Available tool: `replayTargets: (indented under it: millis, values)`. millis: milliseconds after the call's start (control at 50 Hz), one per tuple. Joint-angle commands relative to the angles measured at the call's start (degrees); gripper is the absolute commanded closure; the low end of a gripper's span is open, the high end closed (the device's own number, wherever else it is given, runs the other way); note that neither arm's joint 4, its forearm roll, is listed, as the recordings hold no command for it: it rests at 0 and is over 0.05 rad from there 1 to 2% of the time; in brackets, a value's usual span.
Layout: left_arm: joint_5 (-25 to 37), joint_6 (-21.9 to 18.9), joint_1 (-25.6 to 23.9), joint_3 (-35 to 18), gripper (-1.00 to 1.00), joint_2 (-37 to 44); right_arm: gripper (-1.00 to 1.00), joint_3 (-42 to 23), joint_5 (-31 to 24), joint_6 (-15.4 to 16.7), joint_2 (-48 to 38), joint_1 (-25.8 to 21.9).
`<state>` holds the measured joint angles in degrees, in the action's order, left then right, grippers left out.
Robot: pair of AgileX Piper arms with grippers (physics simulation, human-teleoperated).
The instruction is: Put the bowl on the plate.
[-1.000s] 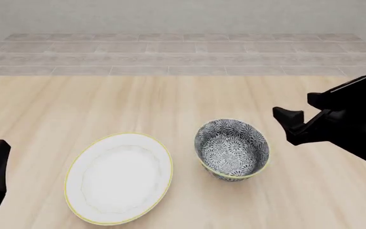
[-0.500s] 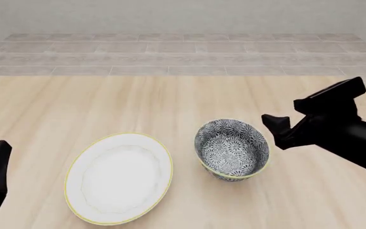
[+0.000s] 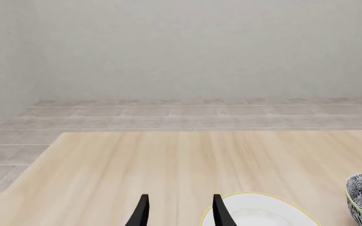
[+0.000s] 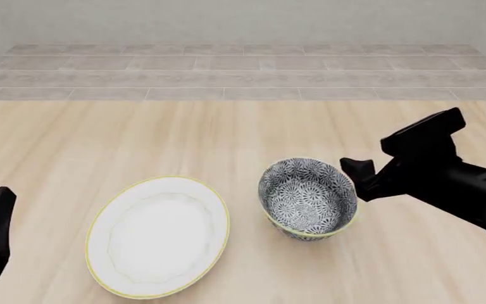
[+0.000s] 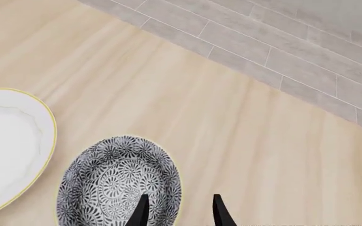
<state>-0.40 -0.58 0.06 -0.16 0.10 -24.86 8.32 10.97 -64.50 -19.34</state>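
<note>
- While my right gripper (image 4: 354, 172), fingers apart, is straddling the bowl (image 4: 308, 197) rim, I am risking tipping it.
- Left gripper (image 3: 177, 214) is idling apart beside the plate (image 4: 159, 235).

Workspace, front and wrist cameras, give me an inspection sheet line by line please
Surface: light wooden table, nothing spilled.
Job's things: bowl stands upright on the table, right of the plate and apart from it; the plate holds nothing.
Clutter: nothing seen.
Grippers: right gripper is open, its fingers straddling the bowl's right rim, not closed on it. Left gripper is open, holding nothing, at the table's near left by the plate's edge.
Cables: nothing seen.
Surroundings: grey tiled floor beyond the table, plain pale wall behind.
</note>
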Motion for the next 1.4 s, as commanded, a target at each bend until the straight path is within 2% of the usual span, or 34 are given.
replayTargets:
  millis: [20, 760, 1400]
  values:
    - [0.02, -0.05, 0.00, -0.03, -1.00, -0.01, -1.00, 0.34, 1.03, -0.33, -1.84, -0.08]
    - [0.77, -0.26, -0.03, -0.81, -1.00, -0.05, -1.00, 1.89, 8.44, -2.34, -11.33, -1.56]
    - [0.70, -0.47, -0.17, -0.56, -1.00, 0.00, -1.00, 1.85, 10.53, -3.18, -14.82, -1.70]
